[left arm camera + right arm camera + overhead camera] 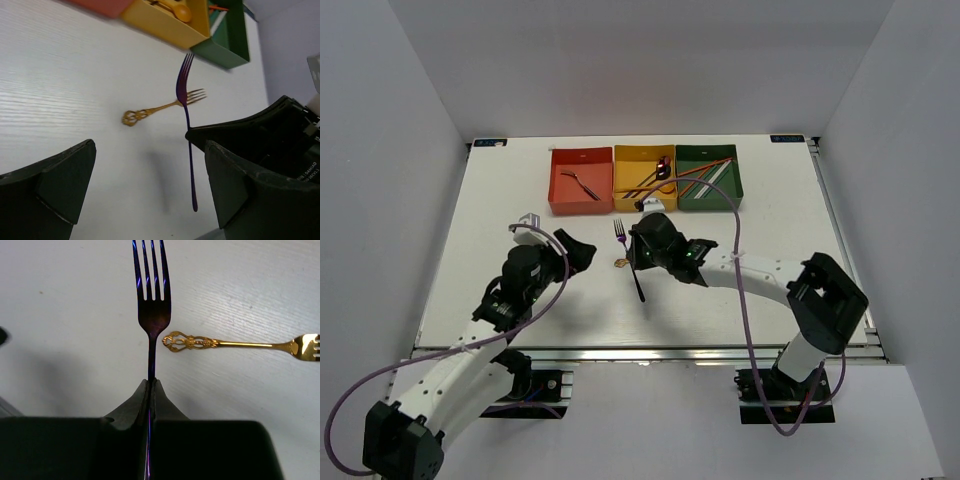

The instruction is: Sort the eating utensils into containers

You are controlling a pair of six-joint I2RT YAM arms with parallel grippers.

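My right gripper [637, 256] is shut on the handle of a purple-iridescent fork [620, 233], tines towards the boxes, held a hand's width above the table; the right wrist view shows the closed fingertips [151, 386] round the fork's [152, 315] stem. A gold fork [621, 263] lies on the table beside it, also in the right wrist view [240, 344] and the left wrist view [160, 109]. My left gripper [582, 252] is open and empty, left of both forks; the purple fork [186, 100] shows in its view. The red-orange [558, 182], yellow [620, 172] and dark green [736, 178] boxes stand in a row at the back.
The red-orange box holds a dark utensil [582, 181]. The yellow and green boxes hold several utensils, with orange sticks [690, 172] lying across the green one. Grey walls enclose the table.
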